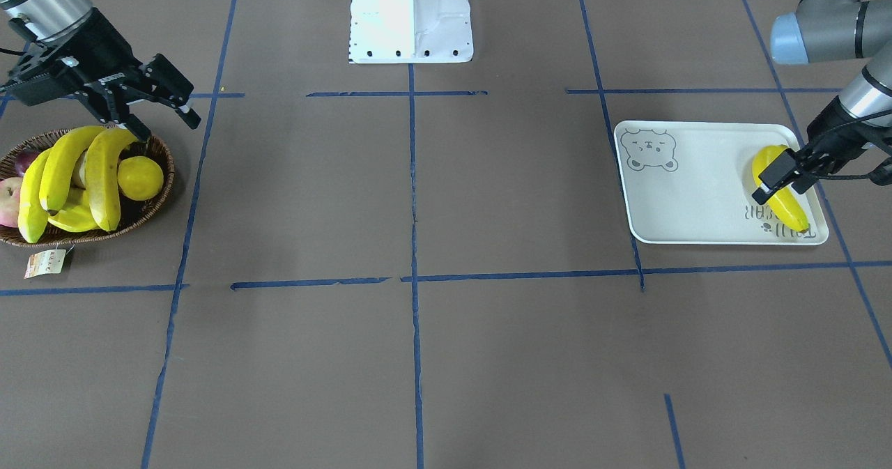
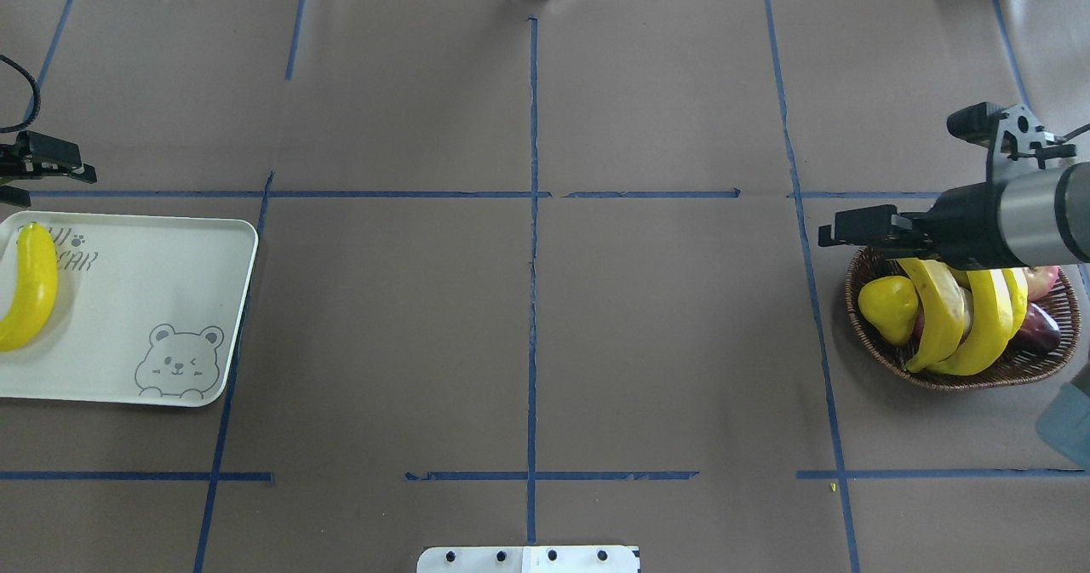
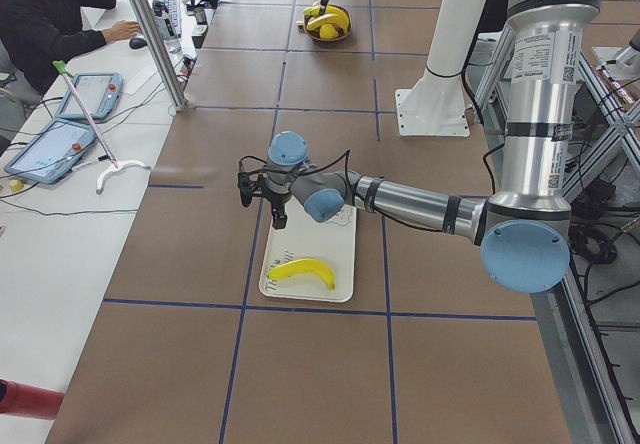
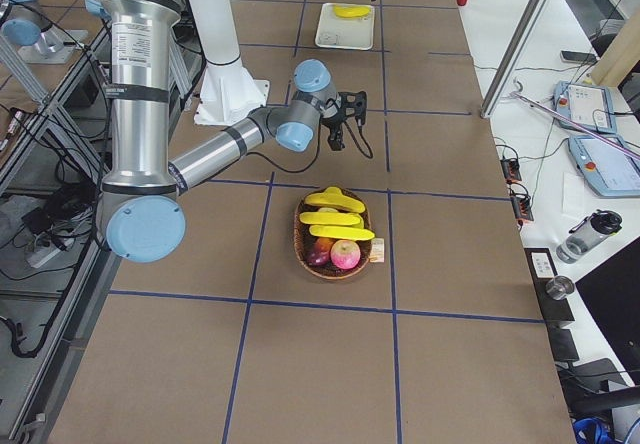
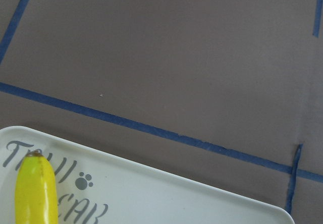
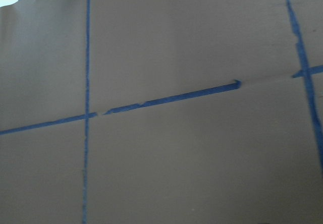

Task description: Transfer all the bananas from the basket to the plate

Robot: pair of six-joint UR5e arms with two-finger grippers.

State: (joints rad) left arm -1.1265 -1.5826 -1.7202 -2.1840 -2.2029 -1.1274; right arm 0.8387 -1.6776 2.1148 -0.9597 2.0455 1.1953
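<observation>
Bananas [image 1: 70, 176]: four piled in the basket [image 2: 979, 377] at the surface's [image 2: 528, 335] end on the robot's right. A fifth banana [image 2: 30, 296] lies flat on the plate [image 2: 153, 283] at the opposite end, along the plate's outer short edge by the lettering. Left pincer [image 1: 782, 185] hangs above that end of the plate, fingers spread, clear of the banana. Right pincer [image 1: 167, 126] hovers over the basket's rim on the side toward the surface's middle, spread, gripping nothing. Round yellow fruit [image 1: 139, 178] and apple [image 1: 8, 201] share the basket.
</observation>
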